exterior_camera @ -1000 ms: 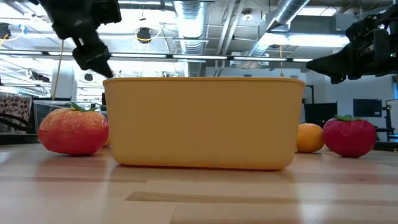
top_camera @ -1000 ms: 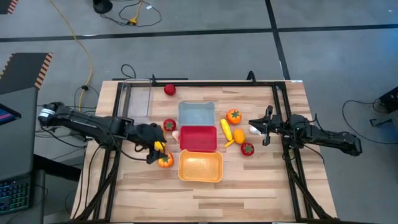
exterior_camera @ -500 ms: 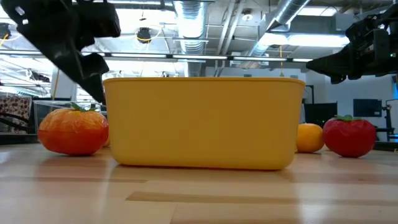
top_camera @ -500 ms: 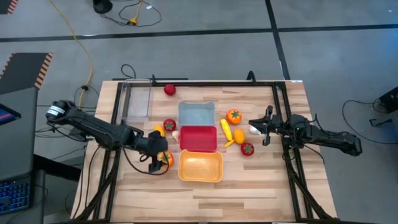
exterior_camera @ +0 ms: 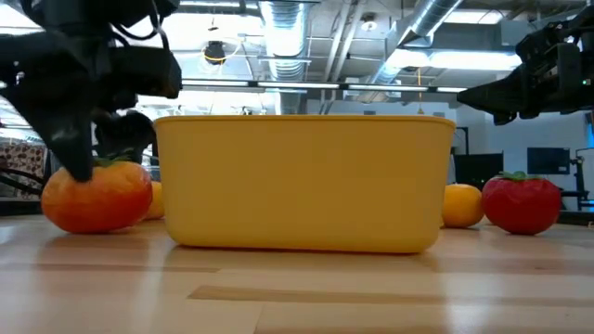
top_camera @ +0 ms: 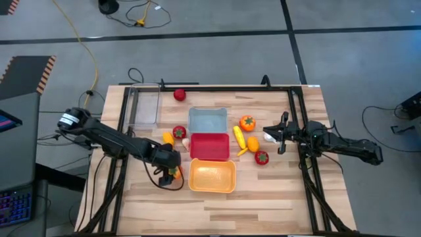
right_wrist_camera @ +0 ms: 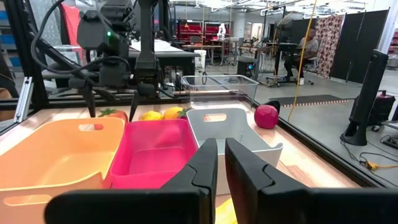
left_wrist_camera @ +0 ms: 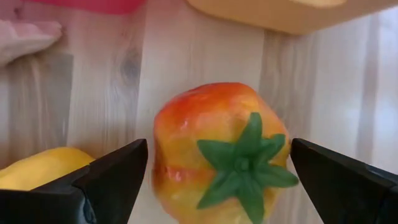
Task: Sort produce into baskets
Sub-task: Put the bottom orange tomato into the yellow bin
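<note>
An orange green-stemmed tomato (left_wrist_camera: 217, 149) rests on the table just left of the orange tub (top_camera: 212, 176). My left gripper (top_camera: 172, 170) is open and low over it, one finger (left_wrist_camera: 93, 180) on each side; the low view (exterior_camera: 93, 139) shows it too. The red tub (top_camera: 210, 146) and blue-grey tub (top_camera: 208, 120) stand in a row behind the orange one. My right gripper (top_camera: 281, 133) is slightly open and empty, above the table's right part. My left gripper comes at the orange tomato from above, fingers pointing down, one on each side of its body (left_wrist_camera: 168, 143). The tomato sits on the table, stem up. I cannot tell whether the fingers touch it.
A lemon (top_camera: 168, 138), a red tomato (top_camera: 179, 132) and a garlic bulb (top_camera: 186, 141) lie left of the red tub. Right of the tubs lie another orange tomato (top_camera: 247, 122), a long yellow piece (top_camera: 239, 136), an orange (top_camera: 252, 143) and a red tomato (top_camera: 262, 157). A clear tray (top_camera: 146, 105) stands far left.
My left gripper has gone toward the table's near edge and down, from above the lemon to around the orange tomato beside the orange tub. The tomato has slid a little toward the table's left edge.
</note>
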{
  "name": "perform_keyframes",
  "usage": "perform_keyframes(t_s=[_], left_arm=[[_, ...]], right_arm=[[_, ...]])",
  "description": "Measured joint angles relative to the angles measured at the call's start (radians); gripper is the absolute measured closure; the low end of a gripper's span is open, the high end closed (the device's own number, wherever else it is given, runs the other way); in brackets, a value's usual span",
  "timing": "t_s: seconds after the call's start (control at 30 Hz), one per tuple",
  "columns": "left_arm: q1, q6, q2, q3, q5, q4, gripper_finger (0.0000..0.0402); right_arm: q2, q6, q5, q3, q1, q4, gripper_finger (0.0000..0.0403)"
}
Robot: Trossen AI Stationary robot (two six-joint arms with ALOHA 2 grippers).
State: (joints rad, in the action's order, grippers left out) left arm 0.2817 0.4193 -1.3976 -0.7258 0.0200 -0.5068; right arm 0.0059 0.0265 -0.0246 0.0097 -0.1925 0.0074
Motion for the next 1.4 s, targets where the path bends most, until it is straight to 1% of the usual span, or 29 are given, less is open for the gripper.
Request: perform_keyframes(t_s=[0.17,0.27,0.37,0.5,0.57,0.67,0.8,0.9,1.03,1.13,1.3,1.4], left_arm=[[0.000,-0.017,-0.045,0.000,0.000,0.000,0.0021],[0.000,-0.017,-0.058,0.000,0.000,0.000,0.0028],[0.000,-0.017,-0.059,0.000,-0.007,0.000,0.0050],[0.000,-0.016,-0.053,0.000,-0.006,-0.001,0.0092],[0.000,-0.012,-0.048,0.000,-0.005,-0.008,0.0101],[0.000,-0.003,-0.023,-0.023,-0.009,-0.047,0.0101],[0.000,-0.018,0.019,-0.099,-0.050,-0.135,0.0100],[0.000,-0.060,0.032,-0.172,-0.082,-0.173,0.0093],[0.000,-0.131,0.030,-0.260,-0.098,-0.171,0.0090],[0.000,-0.164,0.021,-0.297,-0.113,-0.146,0.0089],[0.000,-0.180,0.022,-0.299,-0.114,-0.028,0.0088],[0.000,-0.181,-0.002,-0.300,-0.116,0.041,0.0087]], right_arm=[[0.000,0.000,0.000,0.000,0.000,0.000,0.0342],[0.000,0.000,0.000,0.000,0.000,0.000,0.0342],[0.000,0.000,0.000,0.000,0.000,0.000,0.0342],[0.000,0.000,0.000,0.000,0.000,0.000,0.0342],[0.000,0.000,0.000,0.000,0.000,0.000,0.0342],[0.000,0.000,0.000,0.000,0.000,0.000,0.0342],[0.000,0.000,0.000,0.000,0.000,0.000,0.0342],[0.000,0.000,0.000,0.000,0.000,0.000,0.0342],[0.000,0.000,0.000,0.000,0.000,0.000,0.0342],[0.000,0.000,0.000,0.000,0.000,0.000,0.0342],[0.000,0.000,0.000,0.000,0.000,0.000,0.0342],[0.000,0.000,0.000,0.000,0.000,0.000,0.0342]])
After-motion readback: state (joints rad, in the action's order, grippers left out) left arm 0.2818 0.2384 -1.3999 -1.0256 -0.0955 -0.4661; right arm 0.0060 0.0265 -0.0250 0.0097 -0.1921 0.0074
